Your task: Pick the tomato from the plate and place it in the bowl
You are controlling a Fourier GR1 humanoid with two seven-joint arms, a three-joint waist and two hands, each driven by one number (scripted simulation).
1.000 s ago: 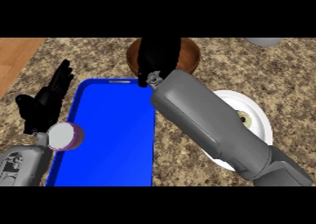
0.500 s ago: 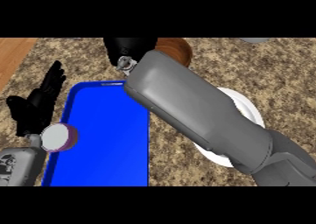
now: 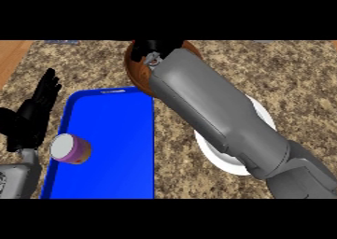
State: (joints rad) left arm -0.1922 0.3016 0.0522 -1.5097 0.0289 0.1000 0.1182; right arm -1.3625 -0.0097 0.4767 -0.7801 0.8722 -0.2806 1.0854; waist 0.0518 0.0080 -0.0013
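Over the brown wooden bowl (image 3: 133, 65) at the far edge of the speckled counter (image 3: 295, 84), the right hand (image 3: 156, 46) shows only as a black mass at the end of the long grey right forearm (image 3: 212, 116). Half a second ago that hand sat further to the view's left, past the bowl's left rim; now it lies directly above the bowl and hides most of it. The forearm has swung with it and covers more of the white plate (image 3: 262, 116), of which only a rim shows on either side. Whether the right hand's fingers are curled or spread cannot be told from this view. The tomato cannot be seen: it does not show on the visible parts of the plate or of the bowl, so its place, its long axis and its pointing cannot be told.

At the view's left edge the left hand (image 3: 29, 119) rests with fingers straight and relaxed, holding nothing, much as before. Just beside it a small purple cup with a white top (image 3: 69, 148) stands upright on the blue tray (image 3: 119, 140).
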